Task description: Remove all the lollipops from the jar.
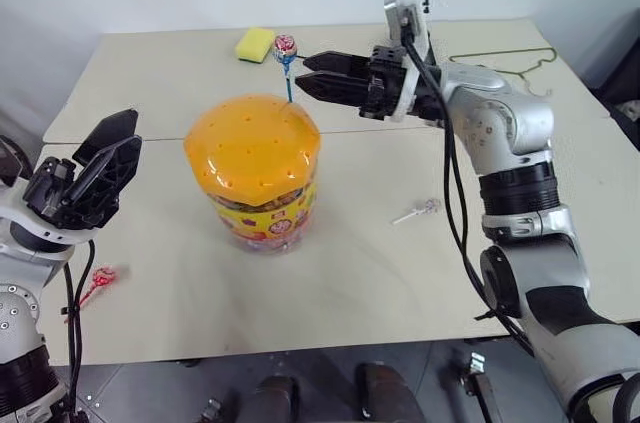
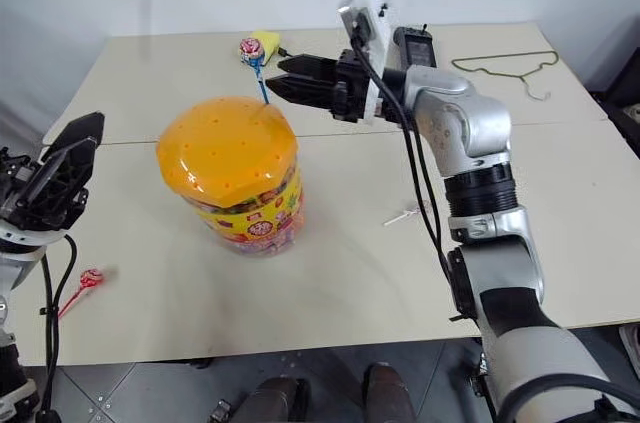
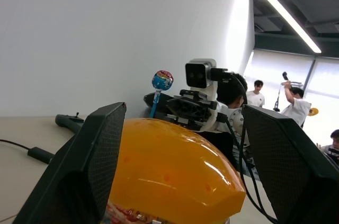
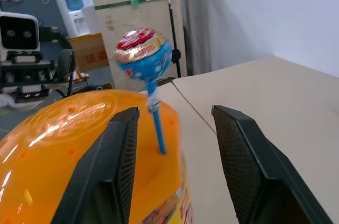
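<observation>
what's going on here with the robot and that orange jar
The robot is pulling lollipops out of the jar. One blue-stick lollipop stands upright in a hole in the orange lid, and the right end effector is open beside it, not gripping it. The left end effector hangs open to the jar's left. Two lollipops lie on the table: a red-stick one and a white-stick one.

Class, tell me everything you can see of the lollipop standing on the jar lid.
The lollipop has a round head in a shiny blue, red and white wrapper on a thin blue stick. It stands nearly upright, its stick set into a hole near the far edge of the jar's orange dotted lid. The right end effector is open beside it, not touching; nothing else touches it.
</observation>
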Tool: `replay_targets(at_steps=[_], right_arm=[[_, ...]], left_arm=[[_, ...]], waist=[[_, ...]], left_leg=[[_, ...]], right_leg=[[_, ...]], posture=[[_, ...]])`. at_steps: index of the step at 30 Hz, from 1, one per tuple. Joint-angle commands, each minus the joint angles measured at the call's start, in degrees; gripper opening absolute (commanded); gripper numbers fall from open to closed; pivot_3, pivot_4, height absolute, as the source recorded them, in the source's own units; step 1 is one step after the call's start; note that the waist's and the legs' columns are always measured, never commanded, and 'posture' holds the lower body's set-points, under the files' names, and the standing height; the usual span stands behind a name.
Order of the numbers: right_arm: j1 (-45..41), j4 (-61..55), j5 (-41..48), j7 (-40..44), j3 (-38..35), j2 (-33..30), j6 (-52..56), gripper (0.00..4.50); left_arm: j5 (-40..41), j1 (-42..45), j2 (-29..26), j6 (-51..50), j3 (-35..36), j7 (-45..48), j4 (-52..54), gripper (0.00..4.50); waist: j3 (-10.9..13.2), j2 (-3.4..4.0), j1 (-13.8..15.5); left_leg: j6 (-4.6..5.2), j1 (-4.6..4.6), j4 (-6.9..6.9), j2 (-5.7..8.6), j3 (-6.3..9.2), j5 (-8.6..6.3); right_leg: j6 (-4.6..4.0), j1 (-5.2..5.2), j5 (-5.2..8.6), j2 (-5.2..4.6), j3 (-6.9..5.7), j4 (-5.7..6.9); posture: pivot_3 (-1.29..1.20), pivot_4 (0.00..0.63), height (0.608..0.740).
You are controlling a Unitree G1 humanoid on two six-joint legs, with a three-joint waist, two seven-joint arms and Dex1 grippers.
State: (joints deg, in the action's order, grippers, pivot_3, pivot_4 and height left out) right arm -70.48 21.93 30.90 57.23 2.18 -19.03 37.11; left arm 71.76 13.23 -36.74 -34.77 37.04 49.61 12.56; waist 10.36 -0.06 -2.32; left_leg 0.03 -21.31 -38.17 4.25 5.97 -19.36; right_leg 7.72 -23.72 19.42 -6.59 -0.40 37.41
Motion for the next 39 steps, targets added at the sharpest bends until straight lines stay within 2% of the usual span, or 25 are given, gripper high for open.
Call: replay_targets(at_steps=[1, 3, 8, 15, 18, 21, 23, 27, 30, 34, 39], right_arm=[[-2.3, -0.9, -1.1, 2.9, 1.9, 0.8, -0.3, 2.0], [-2.3, -0.9, -1.1, 3.4, 2.2, 1.3, 0.2, 1.7], [-3.0, 0.4, -2.0, 4.1, 2.3, 2.5, 0.0, 0.06], [-3.5, 2.4, 0.2, 5.8, -2.1, 4.9, -3.7, 0.02], [-4.0, 4.5, 2.4, 6.9, -6.7, 5.8, -9.0, 0.02], [-6.9, 9.7, 6.1, 6.4, -14.6, 2.8, -12.1, 0.02], [-7.4, 11.3, 5.3, 7.8, -15.0, -1.2, -10.4, 0.02], [-1.0, 11.0, -7.3, 15.2, -4.0, -21.4, -3.9, 0.02], [4.8, 8.4, -12.1, 18.3, 1.0, -29.6, -2.9, 0.02], [12.8, 3.6, -15.8, 18.3, 3.6, -36.5, 1.6, 0.02], [23.9, 6.4, -24.9, 13.7, 6.0, -40.8, -9.7, 0.02]], left_arm=[[0.7, 1.4, 0.6, 1.1, -0.5, -1.0, 1.7, 3.71], [1.0, 1.7, 0.9, 1.2, -0.5, -1.6, 1.9, 3.71], [1.5, 2.3, 1.0, 1.6, -0.3, -2.6, 2.2, 3.71], [2.7, 2.3, 1.6, 2.1, -0.1, -3.3, 3.1, 3.71], [2.9, 2.4, 1.5, 2.1, -0.3, -2.9, 3.1, 3.71], [2.6, 3.1, 0.2, 1.3, -1.6, -0.5, 3.3, 3.71], [2.2, 3.3, -0.8, 0.7, -2.5, 1.0, 3.6, 3.71], [-1.6, 0.3, -7.6, -2.0, -6.7, 11.0, 5.5, 3.71], [-2.7, -1.7, -10.6, -2.9, -8.4, 15.2, 6.8, 3.71], [-4.5, -3.2, -12.6, -2.9, -9.8, 18.5, 8.3, 3.71], [-8.5, -3.1, -14.2, -2.4, -13.0, 21.1, 8.2, 3.71]], waist=[[0.0, 0.0, -0.3], [0.0, -0.03, -0.7], [0.0, -0.03, -1.0], [0.0, -0.03, -1.2], [0.0, -0.03, -1.2], [0.0, -0.03, -1.0], [0.0, -0.03, -0.7], [0.0, -0.09, 0.3], [0.0, -0.02, 0.7], [0.2, 0.26, 0.1], [0.2, 0.29, 0.4]], left_leg=[[0.0, 0.0, 0.0, -0.01, 0.0, 0.0], [0.0, 0.02, -0.03, -0.02, 0.02, 0.0], [0.0, 0.02, -0.03, -0.03, 0.0, 0.0], [-0.01, 0.05, 0.0, -0.04, 0.0, 0.0], [-0.01, 0.04, 0.0, -0.04, 0.0, 0.0], [-0.01, 0.03, -0.01, -0.02, -0.01, 0.0], [0.0, 0.02, -0.03, 0.01, 0.04, 0.0], [0.03, 0.0, 0.0, 0.06, 0.32, -0.02], [0.1, -0.01, 0.15, 0.1, 0.26, -0.06], [0.1, -0.08, 0.18, -0.04, -0.21, -0.06], [0.01, 0.05, 0.08, -0.08, -0.32, -0.01]], right_leg=[[0.0, 0.01, 0.0, 0.0, -0.07, 0.0], [0.0, 0.04, 0.0, 0.0, -0.12, 0.03], [0.0, 0.02, 0.0, 0.0, -0.12, 0.05], [0.0, 0.0, 0.0, 0.01, -0.12, 0.06], [0.0, 0.0, 0.0, 0.01, -0.14, 0.06], [0.0, 0.01, 0.0, 0.01, -0.16, 0.04], [0.0, 0.03, 0.0, 0.0, -0.17, 0.05], [-0.11, 0.13, -0.07, -0.03, -0.02, -0.01], [-0.15, 0.13, -0.09, -0.03, 0.07, -0.25], [-0.14, -0.09, -0.09, 0.02, 0.16, -0.49], [-0.14, -0.15, -0.09, 0.06, 0.17, -0.51]], posture=[[0.0, 0.15, 0.74], [0.0, 0.15, 0.74], [0.0, 0.15, 0.74], [0.0, 0.15, 0.74], [0.0, 0.15, 0.74], [0.0, 0.15, 0.74], [0.0, 0.15, 0.74], [0.0, 0.15, 0.74], [0.0, 0.15, 0.74], [0.0, 0.15, 0.74], [0.0, 0.15, 0.74]])
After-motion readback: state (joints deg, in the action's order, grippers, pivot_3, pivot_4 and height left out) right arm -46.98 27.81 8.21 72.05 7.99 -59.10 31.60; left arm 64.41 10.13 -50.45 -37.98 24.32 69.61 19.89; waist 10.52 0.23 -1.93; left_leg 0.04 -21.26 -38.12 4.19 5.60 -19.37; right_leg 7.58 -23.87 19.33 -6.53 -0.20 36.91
